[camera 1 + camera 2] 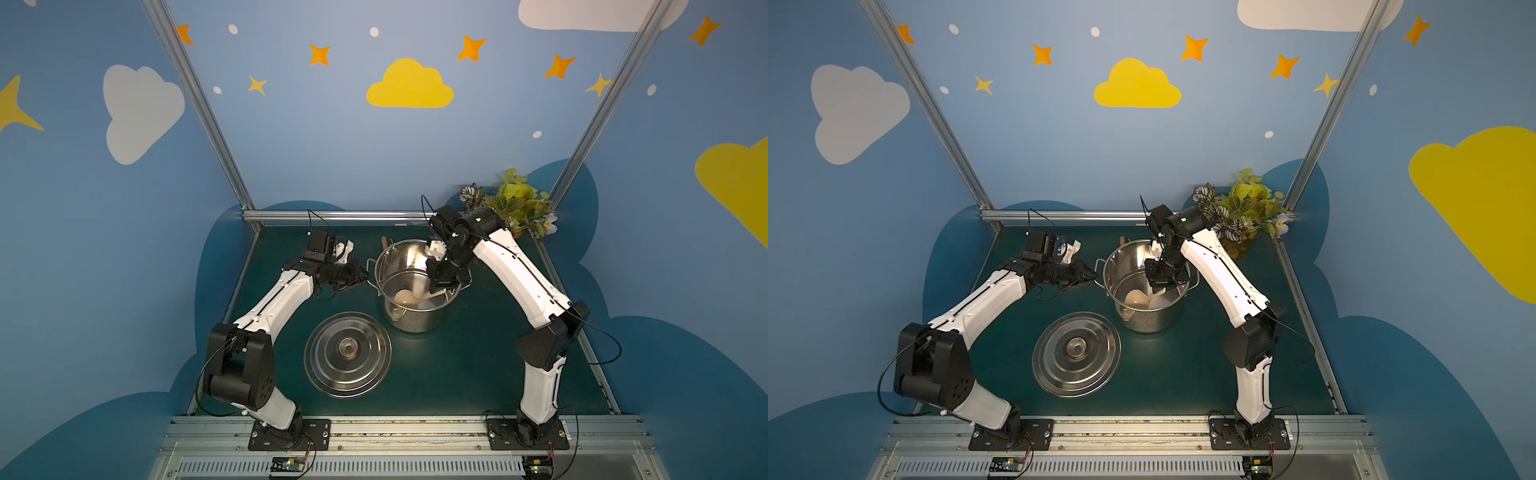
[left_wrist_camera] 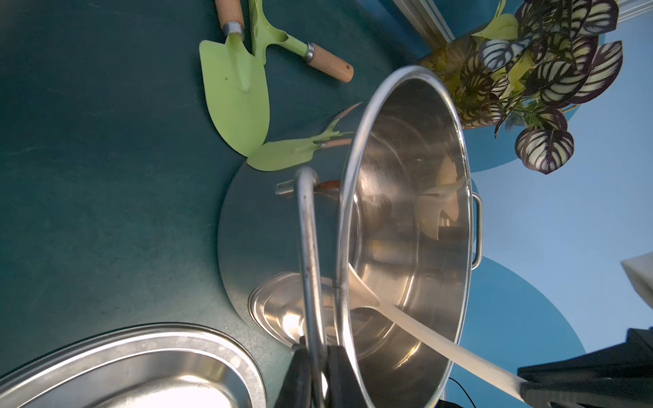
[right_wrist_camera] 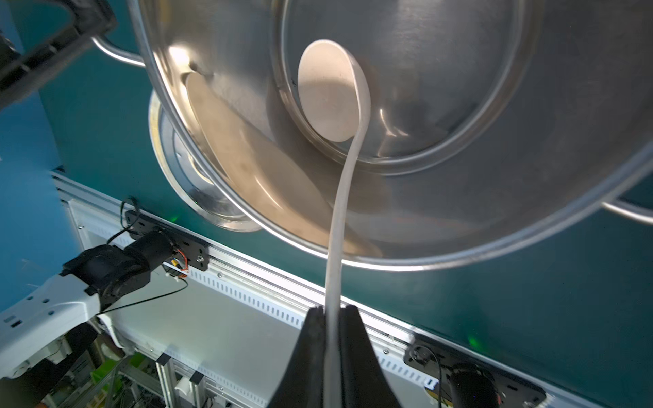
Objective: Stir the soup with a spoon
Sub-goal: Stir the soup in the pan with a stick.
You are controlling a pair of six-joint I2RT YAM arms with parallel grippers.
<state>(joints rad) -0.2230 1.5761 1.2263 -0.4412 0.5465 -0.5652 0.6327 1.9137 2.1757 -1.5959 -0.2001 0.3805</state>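
The spoon (image 3: 330, 95) stands inside the pot (image 1: 415, 324), its bowl low against the floor of the pot, close to where floor meets wall. No liquid shows on the bare steel. Your right claw (image 3: 332, 311) is clenched on the far end of the slim handle, which leaves the whole shaft free to sweep. Your left claw (image 2: 318, 348) is clamped on the pot's side handle (image 2: 306, 247), evidently to keep the pot from sliding or turning while you stir.

Edges: the shaft crosses close over the rim; whether it touches cannot be told. Judged risk: a wide sweep levers the shaft against that rim.

Room: the pot floor is otherwise bare. Outside, the lid (image 1: 347, 355) lies flat on the tabletop (image 1: 457, 374) just in front of the pot. Green trowels (image 2: 235, 92) lie behind it, and a plant (image 1: 519, 203) sits in the far corner.
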